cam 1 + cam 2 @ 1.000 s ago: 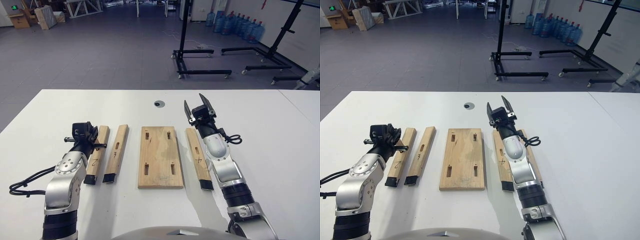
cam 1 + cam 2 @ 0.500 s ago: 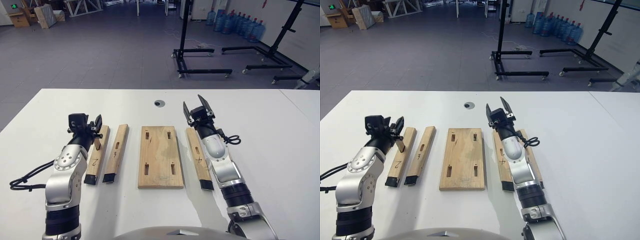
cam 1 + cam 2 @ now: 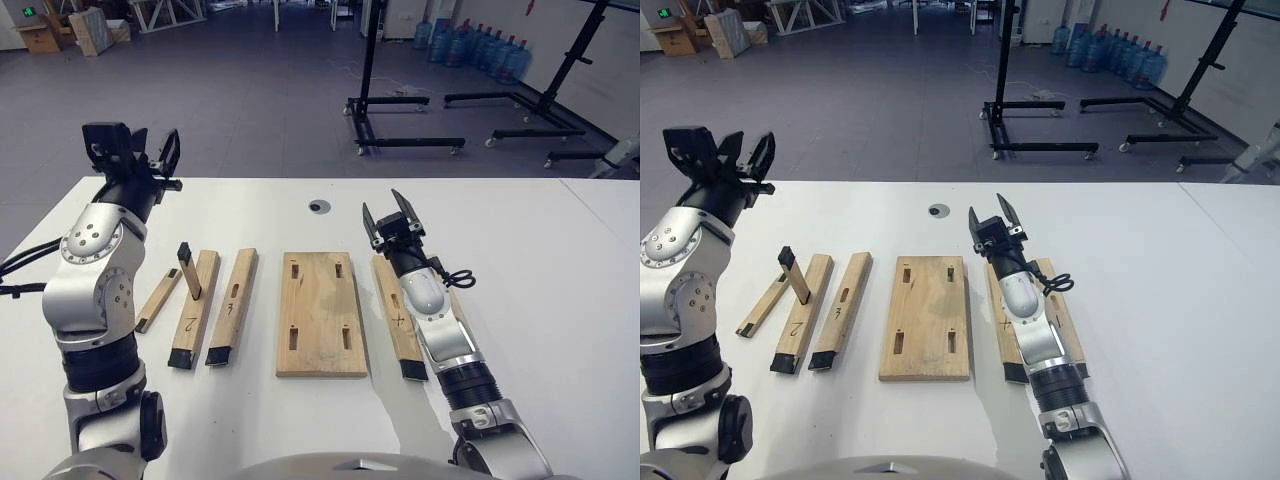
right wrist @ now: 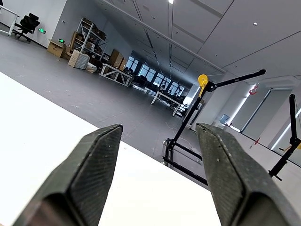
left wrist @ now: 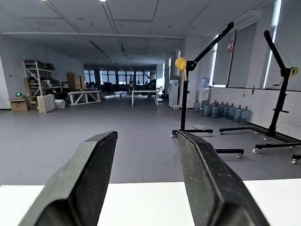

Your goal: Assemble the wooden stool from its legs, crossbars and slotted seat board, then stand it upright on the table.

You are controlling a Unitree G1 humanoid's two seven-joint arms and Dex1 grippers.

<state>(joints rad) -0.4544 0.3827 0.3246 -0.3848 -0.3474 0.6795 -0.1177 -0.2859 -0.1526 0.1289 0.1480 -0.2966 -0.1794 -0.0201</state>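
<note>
The slotted seat board (image 3: pixel 320 312) lies flat at the table's middle. Left of it lie two legs, one marked 2 (image 3: pixel 192 318) and another (image 3: pixel 232 306). A short crossbar (image 3: pixel 188 272) stands tilted in the marked leg's slot. A second crossbar (image 3: pixel 158 300) lies flat further left. My left gripper (image 3: pixel 150 150) is open and empty, raised above the table's far left, well clear of the parts. Right of the board lies a leg (image 3: pixel 396 318), with another leg (image 3: pixel 1060 310) partly under my right arm. My right gripper (image 3: pixel 384 206) hovers open just past that leg's far end.
A small round hole (image 3: pixel 319 207) sits in the white table (image 3: pixel 560 300) beyond the board. Black wheeled stand frames (image 3: pixel 405 142) and water bottles (image 3: pixel 480 50) stand on the floor past the far edge. A cable loop (image 3: pixel 462 279) hangs off my right arm.
My left gripper has let go of the crossbar, leaving it standing in the marked leg's slot, and risen up and to the left. The flat crossbar now shows. The right arm has barely shifted.
</note>
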